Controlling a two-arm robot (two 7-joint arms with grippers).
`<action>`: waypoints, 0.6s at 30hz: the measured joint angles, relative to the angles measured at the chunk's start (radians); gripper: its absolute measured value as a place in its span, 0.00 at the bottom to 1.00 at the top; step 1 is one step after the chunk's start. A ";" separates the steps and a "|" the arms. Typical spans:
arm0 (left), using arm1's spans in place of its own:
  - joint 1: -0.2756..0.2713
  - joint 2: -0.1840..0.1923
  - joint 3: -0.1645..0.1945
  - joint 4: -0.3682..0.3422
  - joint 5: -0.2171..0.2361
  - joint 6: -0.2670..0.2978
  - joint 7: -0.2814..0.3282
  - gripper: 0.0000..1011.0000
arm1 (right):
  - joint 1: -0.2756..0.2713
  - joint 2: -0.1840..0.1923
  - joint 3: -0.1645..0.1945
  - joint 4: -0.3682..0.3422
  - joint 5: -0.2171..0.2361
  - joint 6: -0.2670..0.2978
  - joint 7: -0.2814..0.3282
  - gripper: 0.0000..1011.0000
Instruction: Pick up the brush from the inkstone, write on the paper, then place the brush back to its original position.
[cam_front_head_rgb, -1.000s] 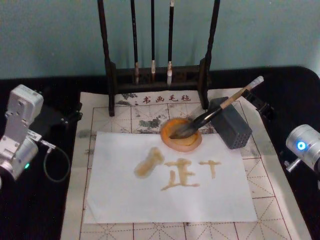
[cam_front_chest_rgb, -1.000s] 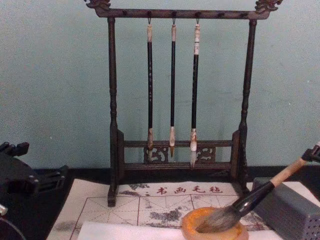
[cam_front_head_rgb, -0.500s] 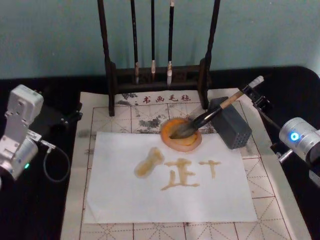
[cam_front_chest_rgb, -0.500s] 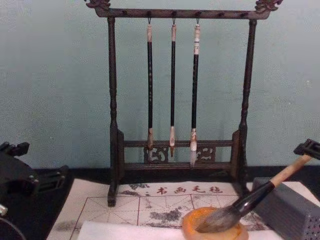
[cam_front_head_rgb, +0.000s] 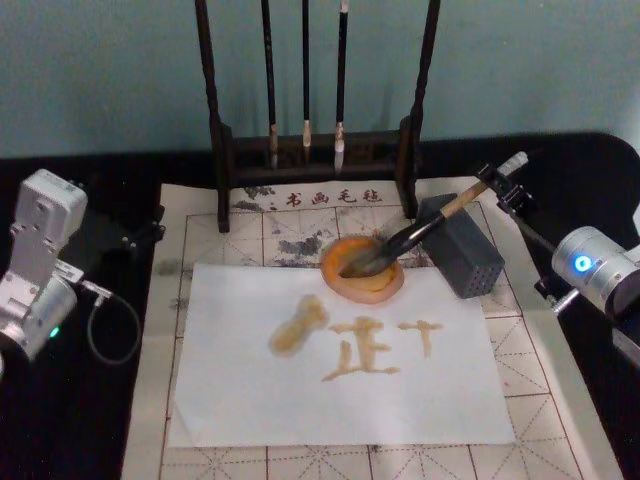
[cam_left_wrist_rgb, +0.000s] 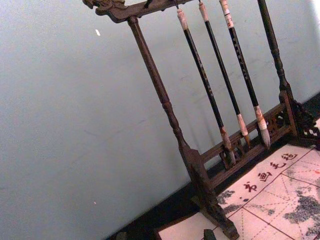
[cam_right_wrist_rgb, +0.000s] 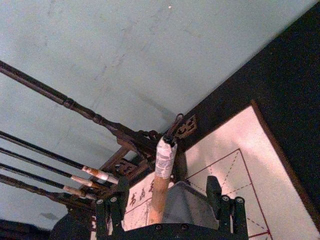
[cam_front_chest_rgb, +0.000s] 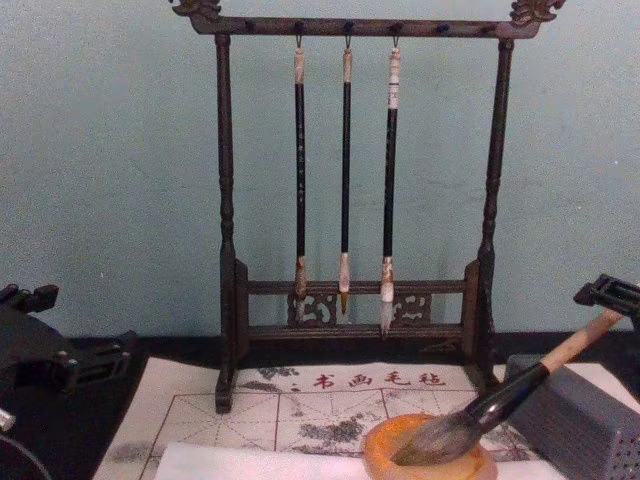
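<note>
Right gripper (cam_front_head_rgb: 500, 190) fingers (cam_right_wrist_rgb: 116, 207) spread and released either side of the brush (cam_front_head_rgb: 420, 232) handle's top end, bristles lying in the inkstone (cam_front_head_rgb: 392, 287), handle propped on grey block (cam_front_head_rgb: 465, 255), paper (cam_front_head_rgb: 250, 390) just in front, left gripper (cam_front_head_rgb: 125, 235) parked far left.

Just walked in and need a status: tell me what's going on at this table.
The brush lies with its bristles in the ink dish, its handle propped on a grey block. The right gripper sits open around the handle's top end. The paper carries yellowish-brown strokes. The left gripper is parked at the left.
</note>
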 joint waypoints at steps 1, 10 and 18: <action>0.000 0.000 0.000 0.000 0.000 0.000 0.000 0.99 | 0.002 0.003 -0.004 0.001 0.004 0.000 0.005 0.99; 0.000 0.000 0.000 0.000 0.000 0.000 0.000 0.99 | 0.034 0.017 -0.033 0.040 0.014 -0.004 0.032 0.99; 0.000 0.000 0.000 0.000 0.000 0.000 0.000 0.99 | 0.080 0.022 -0.064 0.102 0.020 -0.013 0.049 0.99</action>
